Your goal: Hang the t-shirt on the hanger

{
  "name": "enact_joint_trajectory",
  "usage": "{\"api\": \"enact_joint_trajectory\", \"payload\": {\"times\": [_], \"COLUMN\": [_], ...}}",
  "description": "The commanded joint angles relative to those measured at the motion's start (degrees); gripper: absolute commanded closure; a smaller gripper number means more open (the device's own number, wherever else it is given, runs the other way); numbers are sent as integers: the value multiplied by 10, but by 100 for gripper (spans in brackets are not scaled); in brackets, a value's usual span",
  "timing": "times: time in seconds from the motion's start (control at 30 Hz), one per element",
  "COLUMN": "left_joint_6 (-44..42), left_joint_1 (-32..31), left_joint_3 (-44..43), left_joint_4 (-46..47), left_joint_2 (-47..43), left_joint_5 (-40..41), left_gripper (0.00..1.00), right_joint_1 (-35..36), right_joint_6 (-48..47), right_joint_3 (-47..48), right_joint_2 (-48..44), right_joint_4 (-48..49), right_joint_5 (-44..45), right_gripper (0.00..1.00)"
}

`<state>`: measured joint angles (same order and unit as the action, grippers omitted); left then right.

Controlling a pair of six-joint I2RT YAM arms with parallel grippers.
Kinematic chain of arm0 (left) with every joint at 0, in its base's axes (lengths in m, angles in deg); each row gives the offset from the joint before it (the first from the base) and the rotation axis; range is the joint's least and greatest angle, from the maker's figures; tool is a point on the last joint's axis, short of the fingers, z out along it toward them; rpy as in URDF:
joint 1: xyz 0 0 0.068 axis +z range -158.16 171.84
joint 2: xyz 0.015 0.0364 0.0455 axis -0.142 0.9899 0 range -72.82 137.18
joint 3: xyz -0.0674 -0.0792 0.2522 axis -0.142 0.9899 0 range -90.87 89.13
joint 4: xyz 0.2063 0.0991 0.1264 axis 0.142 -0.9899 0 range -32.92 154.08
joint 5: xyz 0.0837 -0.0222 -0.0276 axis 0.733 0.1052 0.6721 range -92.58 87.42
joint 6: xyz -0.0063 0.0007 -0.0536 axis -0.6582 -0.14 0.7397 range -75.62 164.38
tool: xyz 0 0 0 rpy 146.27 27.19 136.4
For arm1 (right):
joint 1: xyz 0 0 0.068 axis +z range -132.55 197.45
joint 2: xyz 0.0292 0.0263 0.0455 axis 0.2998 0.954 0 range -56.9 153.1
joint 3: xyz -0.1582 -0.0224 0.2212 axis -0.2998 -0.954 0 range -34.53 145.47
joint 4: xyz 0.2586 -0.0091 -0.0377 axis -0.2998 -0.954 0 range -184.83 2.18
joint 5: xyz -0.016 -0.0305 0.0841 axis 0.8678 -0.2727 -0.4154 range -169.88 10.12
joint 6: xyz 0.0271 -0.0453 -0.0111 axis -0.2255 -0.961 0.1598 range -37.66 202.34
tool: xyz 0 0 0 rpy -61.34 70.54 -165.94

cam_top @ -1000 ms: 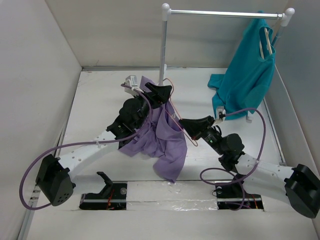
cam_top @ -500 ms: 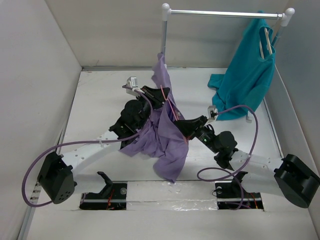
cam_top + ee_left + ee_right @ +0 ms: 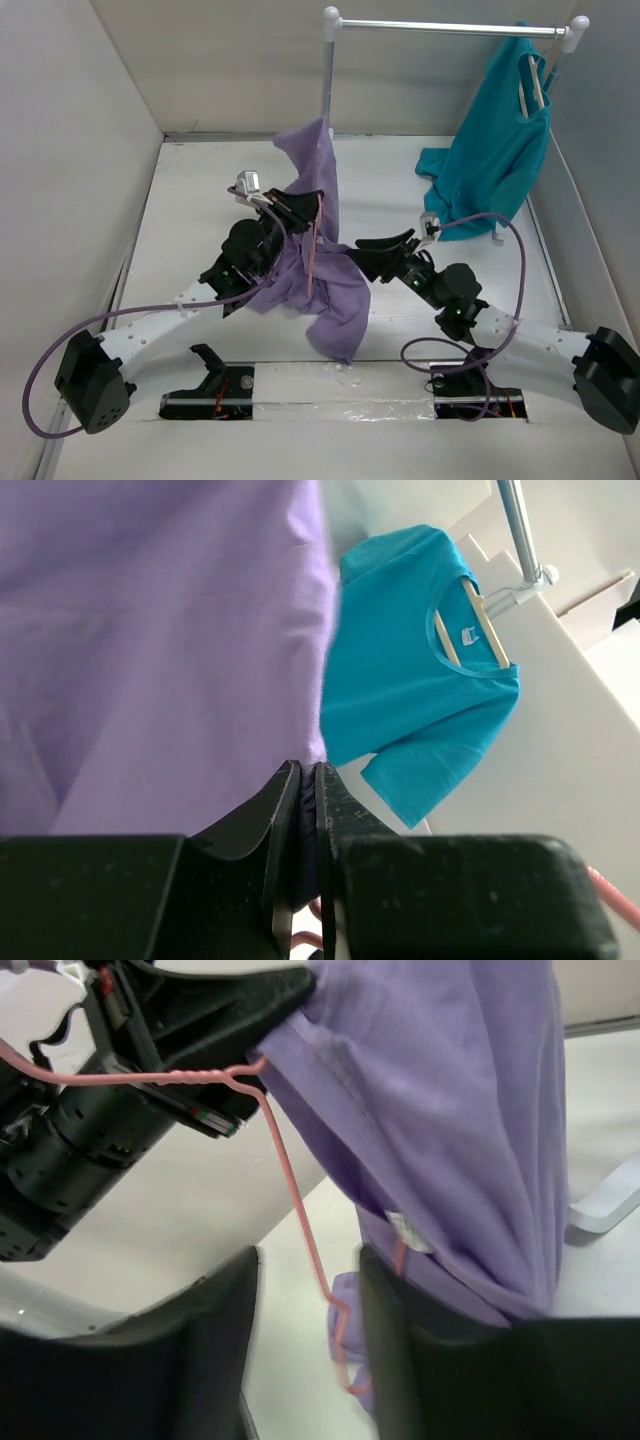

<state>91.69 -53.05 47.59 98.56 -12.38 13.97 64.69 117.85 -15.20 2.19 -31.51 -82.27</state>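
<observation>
The lavender t-shirt hangs from my left gripper, which is shut on an upper edge of it and holds it above the table; its lower part lies bunched on the table. In the left wrist view the jaws pinch purple fabric. The thin pink wire hanger runs down the shirt's front. In the right wrist view its wire drops from beside the left gripper's tip into the shirt. My right gripper is open, and the wire is beyond its fingertips.
A teal shirt on a pale hanger hangs at the right end of a white clothes rack. The rack's left post stands just behind the raised shirt. White walls close the table on the left, back and right.
My left gripper shut on the t-shirt. My right gripper, shut on the hanger earlier, has opened and let the wire go.
</observation>
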Motion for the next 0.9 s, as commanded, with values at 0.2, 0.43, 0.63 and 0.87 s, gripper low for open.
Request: {"api": "enact_joint_trajectory", "payload": {"times": [0.2,0.43,0.63,0.87], "left_joint_6": [-17,11,37,38], "left_joint_1": [2,19,25,30], "left_joint_3": [-6,-10,-38,-41], "left_joint_4": [-6,-9,-59,-75], "left_joint_2": [-64,-66,-74,-90], "left_joint_5": [2,-27,-28,-34], "left_gripper": [100,100,100,100], "right_joint_1": [-29,-78,-87,-93], "right_joint_6": [-9,-42,-68,-76], "right_joint_3": [-32,-16,18,30], "right_joint_2": [-101,88,258,333], "right_joint_4": [-140,-82,51,146], "right_joint_5": [66,-83,-161,-162], "right_gripper": [66,87,32,21]}}
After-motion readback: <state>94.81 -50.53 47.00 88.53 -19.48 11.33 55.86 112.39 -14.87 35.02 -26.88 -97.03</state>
